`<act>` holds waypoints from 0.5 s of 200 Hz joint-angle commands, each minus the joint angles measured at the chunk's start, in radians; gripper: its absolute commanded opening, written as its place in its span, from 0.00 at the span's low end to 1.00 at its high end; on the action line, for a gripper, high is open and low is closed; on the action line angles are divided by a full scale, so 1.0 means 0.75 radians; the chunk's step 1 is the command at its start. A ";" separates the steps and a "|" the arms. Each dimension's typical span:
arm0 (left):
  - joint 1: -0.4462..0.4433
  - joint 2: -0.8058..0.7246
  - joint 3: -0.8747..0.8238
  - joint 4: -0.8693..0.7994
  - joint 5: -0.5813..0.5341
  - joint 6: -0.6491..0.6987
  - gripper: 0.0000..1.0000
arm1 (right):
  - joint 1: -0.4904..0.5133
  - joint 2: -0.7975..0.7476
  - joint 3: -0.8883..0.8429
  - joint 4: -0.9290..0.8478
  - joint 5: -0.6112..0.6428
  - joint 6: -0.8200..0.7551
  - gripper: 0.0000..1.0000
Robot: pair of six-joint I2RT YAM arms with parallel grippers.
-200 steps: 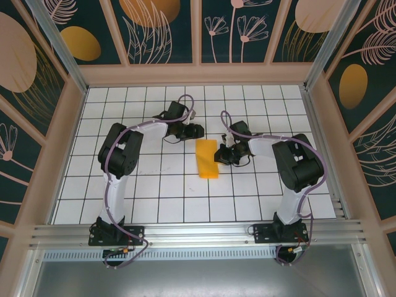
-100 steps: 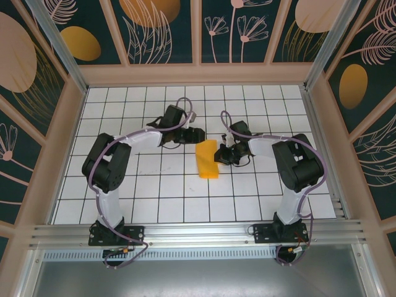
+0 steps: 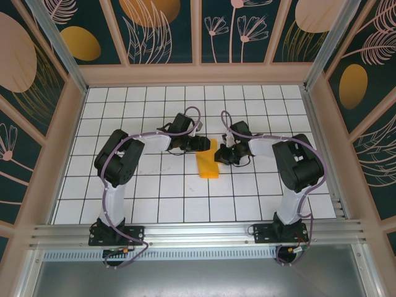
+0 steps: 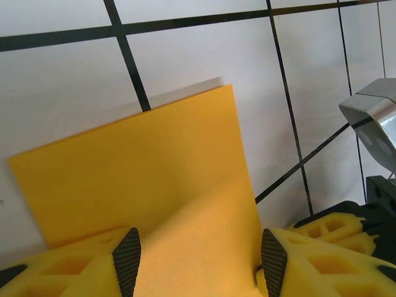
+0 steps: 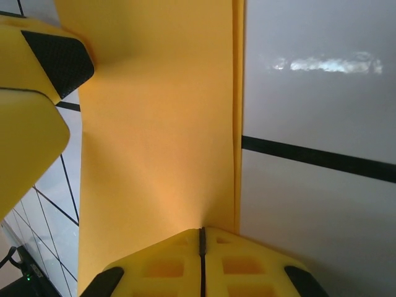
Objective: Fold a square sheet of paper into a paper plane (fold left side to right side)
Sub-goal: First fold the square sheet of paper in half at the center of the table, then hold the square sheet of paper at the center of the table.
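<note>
The square sheet of paper lies in the centre of the overhead frame on the white tiled table. It is a narrow orange-yellow strip, running from top to bottom between the two arms.

You should treat it as very light and thin. It has almost no stiffness of its own, it bends wherever it is lifted, and I expect it to slide easily on the smooth table if you push it from one side only. It will not break, but a wrong crease is permanent, so every press counts.

The right end effector has its fingers together. In its wrist view the paper runs into the closed seam at the bottom centre, so I judge that it pinches the strip at its right edge. The left end effector has its fingers apart. In its wrist view the paper lies between the two black pads at the bottom of the frame, and they do not squeeze it.

Take hold at an edge or a corner with a shallow pinch, never in the middle. I think one side should hold the strip down while the other carries the free edge over; otherwise the sheet may follow the moving fingers. Watch for slipping and for an uneven fold line.
</note>
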 commanded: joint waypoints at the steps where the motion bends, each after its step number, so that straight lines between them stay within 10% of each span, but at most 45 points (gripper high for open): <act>1: -0.007 0.078 -0.001 -0.049 -0.045 0.023 0.57 | -0.003 -0.058 -0.037 0.034 0.046 0.037 0.09; 100: -0.015 0.088 0.006 -0.057 -0.056 0.025 0.57 | -0.161 -0.040 0.164 0.141 -0.079 0.114 0.07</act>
